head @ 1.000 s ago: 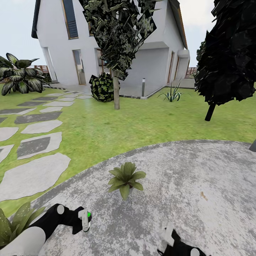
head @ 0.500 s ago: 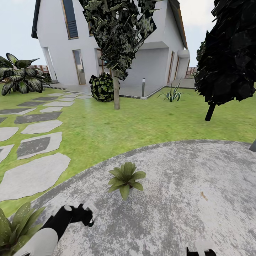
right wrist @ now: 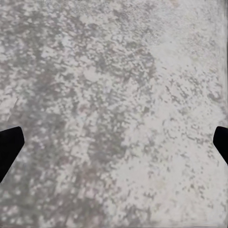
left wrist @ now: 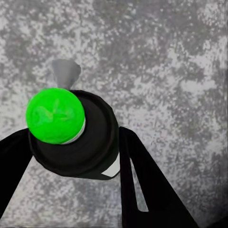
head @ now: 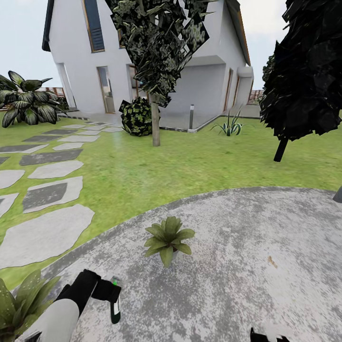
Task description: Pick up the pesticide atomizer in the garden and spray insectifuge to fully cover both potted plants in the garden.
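Starting at the left of your head view, one potted plant point(head: 19, 299) pokes its speckled leaves in from the lower corner, at the patio's edge beside the lawn point(head: 190, 166). Stepping stones point(head: 45, 232) run up the grass above it toward a big palm-like shrub point(head: 26, 102) and the white house point(head: 156, 57).

Just right of that plant your left arm reaches in over the grey mottled patio point(head: 247, 247). Your left end effector point(head: 114, 299) pinches the pesticide atomizer point(head: 115, 306), which hangs below it over the paving. In your left wrist view the atomizer point(left wrist: 76, 137) sits between the two black fingers point(left wrist: 142, 180), its black top crowned by a bright green dome, a sliver of white label showing at its side and a small grey cone sticking out beyond it.

Further right, the second potted plant point(head: 167, 240) stands on the patio ahead of the atomizer, apart from it. A thin tree trunk point(head: 156, 121) and a dark bush point(head: 137, 116) stand on the lawn behind.

At the lower right, your right end effector point(head: 268, 336) barely enters at the frame edge. In your right wrist view its dark fingertips point(right wrist: 9, 145) sit at opposite borders, spread wide over bare paving point(right wrist: 114, 114)
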Robot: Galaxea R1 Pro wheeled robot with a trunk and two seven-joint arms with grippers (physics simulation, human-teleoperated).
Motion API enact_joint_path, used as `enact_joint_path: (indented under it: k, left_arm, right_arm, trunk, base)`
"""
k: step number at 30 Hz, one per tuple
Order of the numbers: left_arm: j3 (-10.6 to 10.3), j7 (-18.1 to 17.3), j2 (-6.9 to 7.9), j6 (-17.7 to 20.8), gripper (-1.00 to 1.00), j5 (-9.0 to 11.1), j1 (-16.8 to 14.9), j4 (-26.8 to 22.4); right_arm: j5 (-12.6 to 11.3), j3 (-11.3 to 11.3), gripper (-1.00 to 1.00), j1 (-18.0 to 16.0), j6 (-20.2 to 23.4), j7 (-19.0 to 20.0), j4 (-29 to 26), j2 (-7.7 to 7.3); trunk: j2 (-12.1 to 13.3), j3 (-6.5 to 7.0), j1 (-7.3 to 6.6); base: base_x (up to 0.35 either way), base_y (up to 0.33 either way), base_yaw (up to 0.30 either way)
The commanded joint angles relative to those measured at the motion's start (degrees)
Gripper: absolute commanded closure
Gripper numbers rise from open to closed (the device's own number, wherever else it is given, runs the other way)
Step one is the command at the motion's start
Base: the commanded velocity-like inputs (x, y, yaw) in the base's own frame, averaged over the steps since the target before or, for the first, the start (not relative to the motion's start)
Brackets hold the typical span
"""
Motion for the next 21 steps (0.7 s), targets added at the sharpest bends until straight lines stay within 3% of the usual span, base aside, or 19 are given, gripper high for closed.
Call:
enact_joint_path:
  k: [1, 3, 7, 10, 11, 14, 16, 21]
  left_arm:
    - [0.22, -0.38, -0.1, 2.83, 1.0, 0.01, -1.22, 0.02]
    - [0.09, -0.46, -0.1, 7.64, 1.0, 0.13, -2.97, 0.21]
    - [0.07, -0.81, -0.44, 11.49, 1.0, 0.24, -5.53, 0.54]
    - [-0.53, -4.99, -0.58, 13.38, 1.0, -0.47, -7.32, 0.7]
    - [-1.49, -6.41, -0.59, 14.24, 1.0, -1.16, -7.5, 0.71]
    - [-8.44, -12.3, -0.61, 17.76, 1.0, -3.41, -7.81, 0.37]
    - [-11.06, -15.33, -0.49, 19.13, 1.0, -3.69, -8.1, -0.03]
    - [-12.45, -17.5, -0.59, 19.98, 1.0, -4.08, -9.28, -0.18]
  right_arm:
    - [-1.06, 0.55, -1.0, -0.03, -0.22, -0.01, 0.0, -0.01]
    - [-1.39, 0.62, -1.0, -0.03, -0.26, 0.04, -0.26, 0.04]
    - [-1.41, 0.63, -1.0, -0.03, -0.26, 0.0, -3.24, -0.02]
    - [-1.32, 0.69, -1.0, -0.03, -0.21, -0.17, -3.69, -0.35]
    - [-1.31, 0.7, -1.0, -0.03, -0.2, -0.18, -3.52, -0.37]
    - [-1.28, 0.79, -1.0, -0.03, -0.24, -0.12, -1.38, -0.25]
    - [-1.29, 0.8, -1.0, -0.03, -0.25, -0.11, -0.77, -0.21]
    - [-1.36, 0.74, -1.0, -0.03, -0.26, -0.11, -0.56, -0.16]
  trunk:
    - [-0.02, -0.06, -0.01]
    - [-0.02, -0.06, -0.01]
    - [-0.02, -0.06, -0.01]
    - [-0.02, -0.06, -0.01]
    - [-0.02, -0.06, -0.01]
    - [-0.02, -0.06, -0.01]
    - [-0.02, -0.06, -0.01]
    - [-0.02, -0.06, -0.01]
  base:
    - [0.0, 0.0, 0.0]
    - [0.0, 0.0, 0.0]
    - [0.0, 0.0, 0.0]
    - [0.0, 0.0, 0.0]
    - [0.0, 0.0, 0.0]
    - [0.0, 0.0, 0.0]
    - [0.0, 0.0, 0.0]
    - [0.05, 0.0, 0.0]
